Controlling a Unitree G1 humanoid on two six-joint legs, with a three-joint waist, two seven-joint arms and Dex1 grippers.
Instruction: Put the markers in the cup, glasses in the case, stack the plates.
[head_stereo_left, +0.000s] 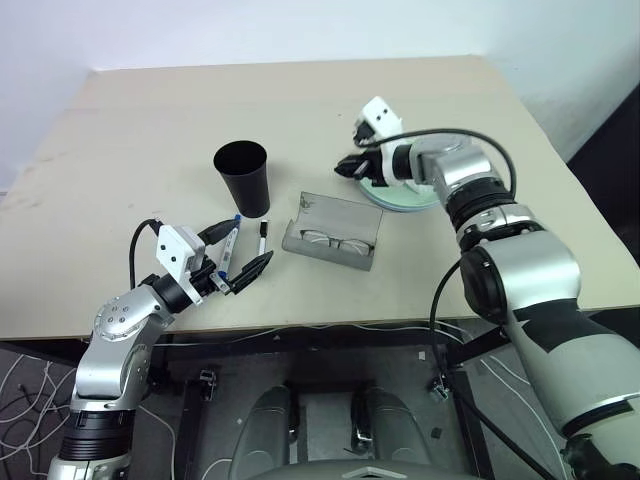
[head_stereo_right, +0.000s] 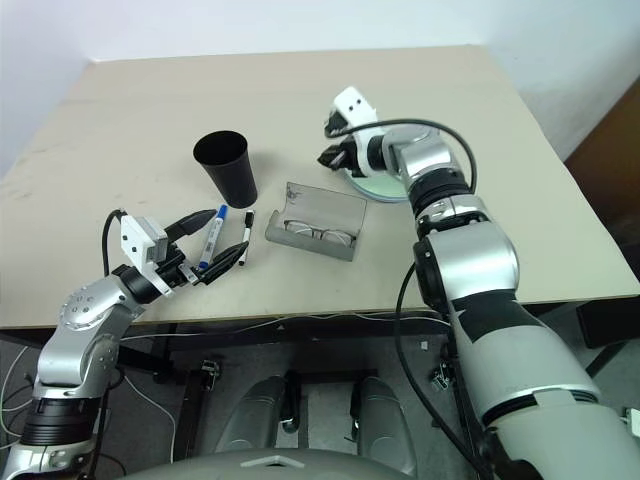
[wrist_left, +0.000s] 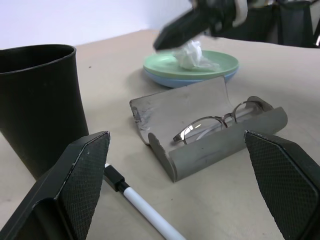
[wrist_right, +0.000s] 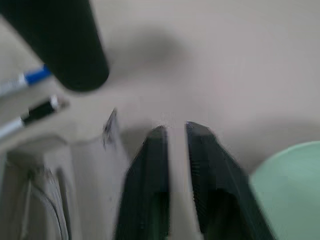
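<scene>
The black cup (head_stereo_left: 242, 175) stands upright at mid-table. Two markers lie just in front of it, one with a blue cap (head_stereo_left: 228, 246) and one with a black cap (head_stereo_left: 262, 238). My left gripper (head_stereo_left: 252, 241) hovers open over them, aimed toward the case. To the right, the grey case (head_stereo_left: 330, 232) lies open with the glasses (head_stereo_left: 335, 241) inside. Beyond it the mint green plate (wrist_left: 160, 64) rests on the light blue plate (wrist_left: 180, 80). My right gripper (head_stereo_left: 342, 169) is shut with nothing between its fingers, at the near-left edge of the plates, above the table.
A crumpled white tissue (wrist_left: 192, 54) lies on the green plate, just under the right gripper. The tan table (head_stereo_left: 140, 120) is bare at the back and far left. Its front edge runs close below my left gripper.
</scene>
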